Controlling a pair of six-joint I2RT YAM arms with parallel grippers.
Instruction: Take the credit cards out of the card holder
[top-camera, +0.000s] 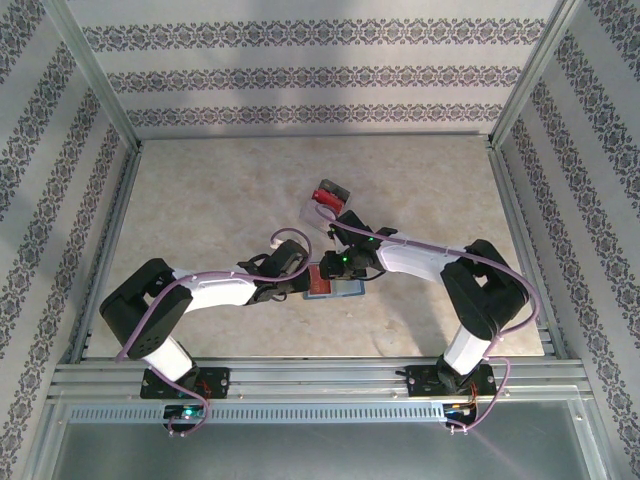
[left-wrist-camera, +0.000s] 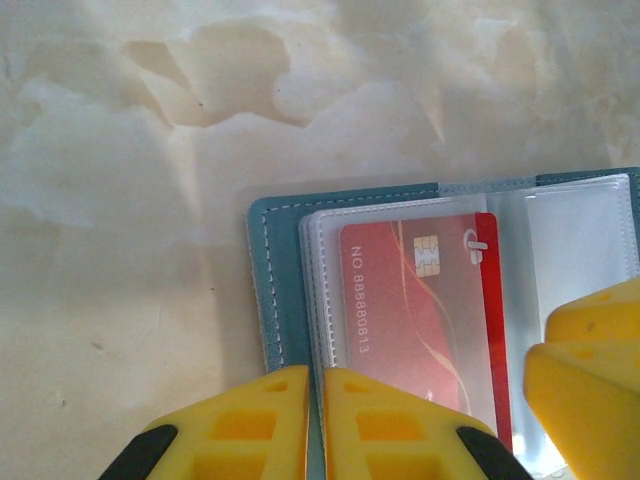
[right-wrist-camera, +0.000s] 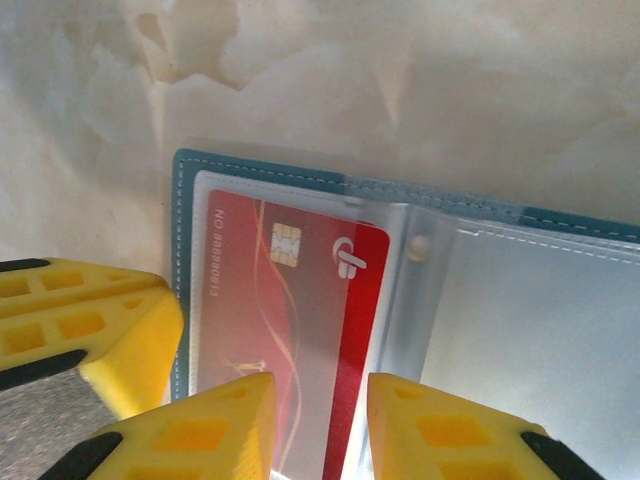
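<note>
The teal card holder (top-camera: 347, 290) lies open and flat on the table between the two arms. A red credit card (left-wrist-camera: 420, 320) sits in its left clear sleeve, one red edge poking out toward the fold. My left gripper (left-wrist-camera: 315, 420) is shut on the card holder's (left-wrist-camera: 275, 290) outer left edge, where the teal cover and sleeve edges run into the thin slit between the fingers. My right gripper (right-wrist-camera: 320, 430) hangs open over the red card (right-wrist-camera: 290, 320), its fingers straddling the card's exposed edge. The right half of the card holder (right-wrist-camera: 183, 250) is a clear pocket; its content is unclear.
A clear plastic box (top-camera: 325, 200) with red and dark contents stands just behind the right gripper (top-camera: 340, 268). The left gripper (top-camera: 303, 283) and the right one work a few centimetres apart. Metal frame rails edge the marbled table (top-camera: 220, 200).
</note>
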